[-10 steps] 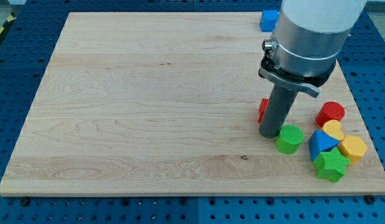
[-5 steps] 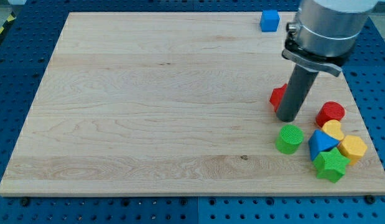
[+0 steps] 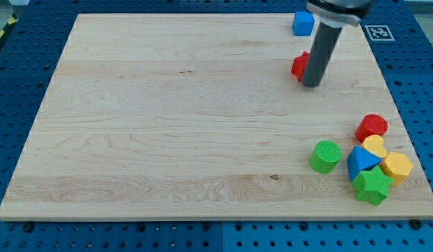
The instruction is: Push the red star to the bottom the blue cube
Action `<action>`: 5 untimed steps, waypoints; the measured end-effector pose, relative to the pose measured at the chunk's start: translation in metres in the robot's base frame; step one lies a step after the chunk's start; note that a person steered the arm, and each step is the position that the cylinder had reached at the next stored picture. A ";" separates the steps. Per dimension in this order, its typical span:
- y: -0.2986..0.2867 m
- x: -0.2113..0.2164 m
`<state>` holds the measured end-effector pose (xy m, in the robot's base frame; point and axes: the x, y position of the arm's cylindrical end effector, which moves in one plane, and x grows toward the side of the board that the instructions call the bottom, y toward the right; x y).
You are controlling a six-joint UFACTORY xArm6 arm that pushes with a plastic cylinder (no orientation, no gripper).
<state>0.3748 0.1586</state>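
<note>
camera view | my tip point(image 3: 311, 85) touching red star point(image 3: 299, 66) | blue cube point(image 3: 303, 23) above

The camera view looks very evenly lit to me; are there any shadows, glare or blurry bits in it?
In the camera view the light is soft and even, with no glare on the wooden board. My tip and the green cylinder look sharp. The rod hides most of the red star.

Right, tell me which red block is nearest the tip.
The red star, against my tip below the blue cube; the red cylinder sits bottom right.
</note>
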 end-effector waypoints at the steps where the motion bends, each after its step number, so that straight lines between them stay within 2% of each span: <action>1: -0.011 -0.039; 2: -0.033 -0.059; 3: -0.078 -0.060; 4: -0.092 -0.090; 5: -0.085 -0.101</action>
<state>0.2737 0.0733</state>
